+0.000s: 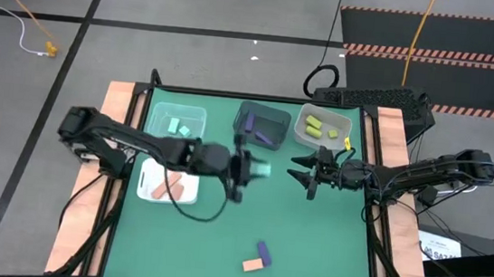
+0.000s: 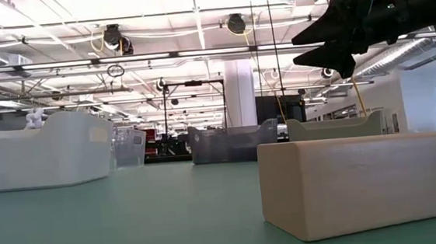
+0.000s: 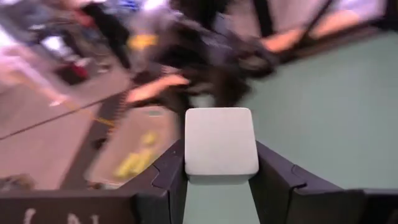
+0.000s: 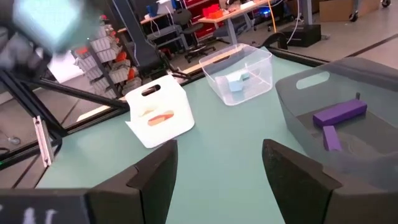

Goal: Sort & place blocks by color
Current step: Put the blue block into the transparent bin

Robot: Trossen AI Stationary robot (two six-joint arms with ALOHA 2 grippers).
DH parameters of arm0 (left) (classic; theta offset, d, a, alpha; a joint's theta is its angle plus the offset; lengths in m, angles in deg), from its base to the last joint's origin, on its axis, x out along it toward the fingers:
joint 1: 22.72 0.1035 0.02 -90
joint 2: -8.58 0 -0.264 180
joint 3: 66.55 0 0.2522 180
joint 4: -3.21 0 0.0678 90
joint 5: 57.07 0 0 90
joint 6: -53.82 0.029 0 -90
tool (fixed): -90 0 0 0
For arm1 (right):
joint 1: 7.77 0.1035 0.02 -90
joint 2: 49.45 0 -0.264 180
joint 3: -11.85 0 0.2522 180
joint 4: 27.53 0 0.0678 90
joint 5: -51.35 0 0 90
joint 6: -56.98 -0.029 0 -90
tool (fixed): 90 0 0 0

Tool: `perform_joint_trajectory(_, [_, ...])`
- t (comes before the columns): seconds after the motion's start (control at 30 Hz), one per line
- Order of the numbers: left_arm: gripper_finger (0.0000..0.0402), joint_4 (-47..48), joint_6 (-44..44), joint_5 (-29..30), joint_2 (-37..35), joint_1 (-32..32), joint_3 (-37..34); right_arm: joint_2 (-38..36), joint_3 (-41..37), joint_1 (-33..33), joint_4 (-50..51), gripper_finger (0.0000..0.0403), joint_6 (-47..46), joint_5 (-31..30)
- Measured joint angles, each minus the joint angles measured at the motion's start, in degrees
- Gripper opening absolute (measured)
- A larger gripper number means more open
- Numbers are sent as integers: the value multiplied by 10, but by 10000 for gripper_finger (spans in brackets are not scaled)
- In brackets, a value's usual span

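Your left gripper (image 3: pixel 221 180) hangs above the middle of the desk (image 1: pixel 309 245), its jaws closed narrowly on a mint-teal block (image 3: pixel 221 142). Your right gripper (image 1: pixel 302 175) hovers just beside it, jaws parted wide and holding nothing. On the green desk, a purple block (image 1: pixel 263 250) and a salmon-orange block (image 1: pixel 254 266) lie touching near the front edge, with bare surface around them. At the back stand the clear bin (image 1: pixel 176 119), dark bin (image 1: pixel 262 122) and yellow-green bin (image 1: pixel 323 126); the white tray (image 1: pixel 147 183) sits left.

Two dark arms, black cables
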Motion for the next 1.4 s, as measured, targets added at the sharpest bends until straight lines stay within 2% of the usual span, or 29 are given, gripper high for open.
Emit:
perform_joint_trajectory(0.3, [132, -110, -8, 103, -49, 16, -1, 0, 0, 0, 8, 224, -41, 0])
perform_joint_trajectory(0.5, [132, -222, -24, 114, -50, 8, -1, 0, 0, 0, 10, 224, -75, 0])
perform_joint_trajectory(0.73, [132, -226, -33, 116, -50, 7, -1, 0, 0, 0, 6, 224, -73, -1])
perform_joint_trajectory(0.83, [132, -211, -42, 139, -50, 7, -1, 0, 0, 0, 6, 224, -74, -2])
perform_joint_trajectory(0.97, [132, -131, -113, 203, -50, 20, -1, 0, 0, 0, 6, 224, -76, -8])
perform_joint_trajectory(1.07, [132, -33, -174, 209, -50, 40, -1, 0, 0, 0, 6, 224, -89, -18])
perform_joint_trajectory(1.3, [132, 325, -457, 207, -50, 118, -1, 0, 0, 0, 6, 224, -90, -30])
perform_joint_trajectory(1.4, [132, 454, -520, 203, -50, 151, -1, 0, 0, 0, 6, 224, -88, -30])
